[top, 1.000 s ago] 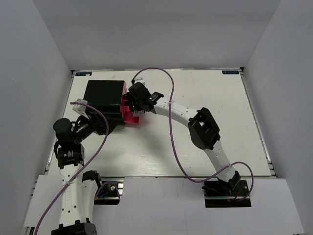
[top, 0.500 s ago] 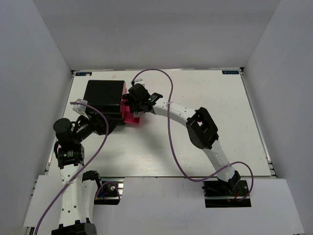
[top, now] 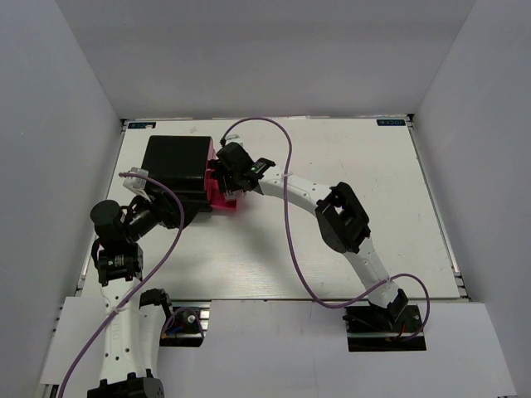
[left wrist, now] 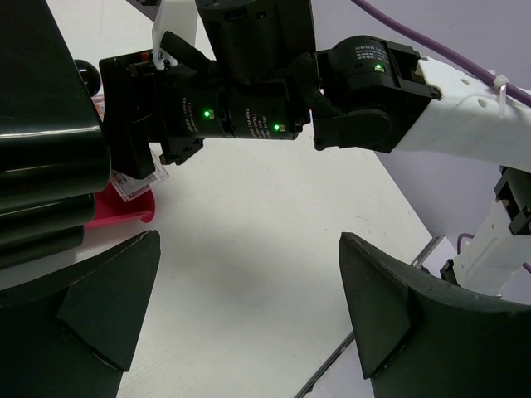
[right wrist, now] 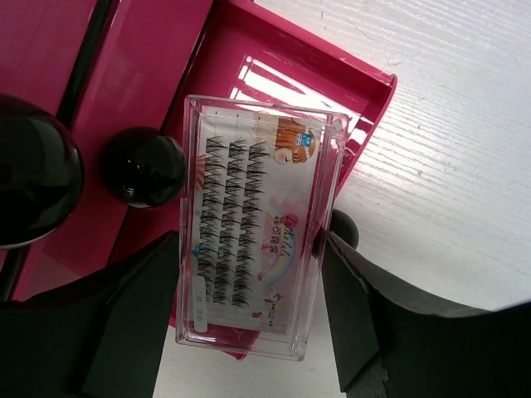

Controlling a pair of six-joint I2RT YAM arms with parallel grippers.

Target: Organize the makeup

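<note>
My right gripper is shut on a clear flat case of false lashes with a pinkish printed card. It holds the case just above the open pink drawer of the large black box. In the top view the right gripper is at the box's right side, over the drawer. The left wrist view also shows the case in the right gripper. My left gripper is open and empty above the bare table, close to the box's near corner. No other makeup shows.
Two black round drawer knobs sit on the pink drawer fronts beside the case. White walls enclose the white table. The right arm's purple cable loops over the table's middle.
My right gripper has stayed in place over the pink drawer, with the lash case in it. The left arm has not moved.
</note>
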